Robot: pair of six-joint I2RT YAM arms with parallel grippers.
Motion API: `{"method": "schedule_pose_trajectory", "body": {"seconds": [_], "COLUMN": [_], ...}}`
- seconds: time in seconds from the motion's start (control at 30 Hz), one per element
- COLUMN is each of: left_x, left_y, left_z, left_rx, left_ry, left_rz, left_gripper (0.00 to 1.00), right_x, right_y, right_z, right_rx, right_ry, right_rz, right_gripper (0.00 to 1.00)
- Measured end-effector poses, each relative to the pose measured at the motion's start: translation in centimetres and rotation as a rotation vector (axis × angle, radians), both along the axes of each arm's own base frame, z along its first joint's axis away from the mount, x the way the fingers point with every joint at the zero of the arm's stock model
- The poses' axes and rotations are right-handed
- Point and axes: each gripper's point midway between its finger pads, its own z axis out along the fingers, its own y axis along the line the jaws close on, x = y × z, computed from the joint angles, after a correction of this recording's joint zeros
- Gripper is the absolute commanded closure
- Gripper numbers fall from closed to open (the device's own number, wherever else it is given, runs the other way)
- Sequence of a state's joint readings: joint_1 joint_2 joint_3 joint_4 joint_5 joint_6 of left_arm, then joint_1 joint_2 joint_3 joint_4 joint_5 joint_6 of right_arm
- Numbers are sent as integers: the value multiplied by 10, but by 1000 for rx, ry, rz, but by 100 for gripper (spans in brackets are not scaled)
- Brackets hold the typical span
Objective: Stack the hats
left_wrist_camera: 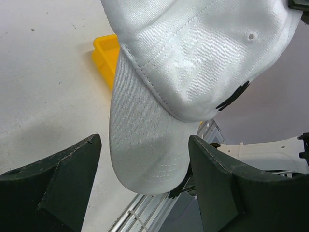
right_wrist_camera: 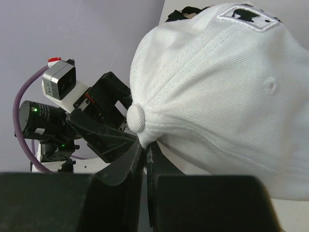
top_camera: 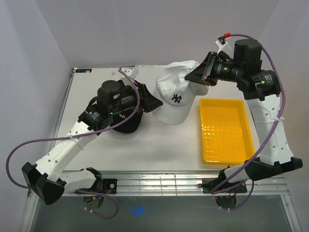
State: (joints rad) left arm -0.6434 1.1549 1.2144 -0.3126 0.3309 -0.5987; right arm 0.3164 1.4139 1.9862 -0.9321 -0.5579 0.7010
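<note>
The white table is walled at the left and back. Bare surface runs from the middle to the near edge. A yellow mesh tray fills the right side, just beside the cap's brim.

The right arm rises from its base, bends at the far right corner and reaches left. The right gripper is clenched on the crown of the white NY cap, near its top button.

The left arm stretches diagonally toward the centre. The left gripper is spread wide, its 2 fingers on either side of the brim without touching it.

The cap hangs from the right gripper, high above the table's back centre, brim down and to the left. A black cap lies partly hidden under the left wrist.
</note>
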Motion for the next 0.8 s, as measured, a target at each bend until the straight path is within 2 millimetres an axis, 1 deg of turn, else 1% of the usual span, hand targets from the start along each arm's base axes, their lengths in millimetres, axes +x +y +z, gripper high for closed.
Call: {"method": "schedule_pose_trajectory", "body": {"seconds": [0.17,0.3,0.4,0.5,0.53,0.6,0.63,0.73,0.77,0.8], "left_x": [-3,-6,-8,-9,-10,-11,-12,-13,-14,-14], "left_y": [-2,-6,-8,-9,-10,-10,-11,-11,-11,-11], "left_z": [4,11,10,7,6,5,5,4,3,2], "left_rx": [-17,-58,-81,-103,-114,-131,-139,-168,-178,-189], "left_ry": [-10,-26,-24,-9,-1,12,17,32,38,52], "left_rz": [-34,-79,-103,-126,-134,-145,-150,-161,-164,-168], "left_gripper": [17,17,18,21,26,31,38,52,64,70], "right_x": [-1,-2,-2,-3,-2,-2,-1,-1,-1,-1], "right_y": [1,4,6,7,7,8,9,10,10,11], "right_z": [1,7,11,13,14,15,15,11,10,9], "right_rx": [8,27,44,54,57,65,69,78,81,82], "right_ry": [2,-11,-16,-20,-22,-24,-21,-12,-7,-4], "right_rz": [9,22,32,38,38,41,41,46,46,45], "right_gripper": [92,92,92,92,92,92,92,92,92,92]}}
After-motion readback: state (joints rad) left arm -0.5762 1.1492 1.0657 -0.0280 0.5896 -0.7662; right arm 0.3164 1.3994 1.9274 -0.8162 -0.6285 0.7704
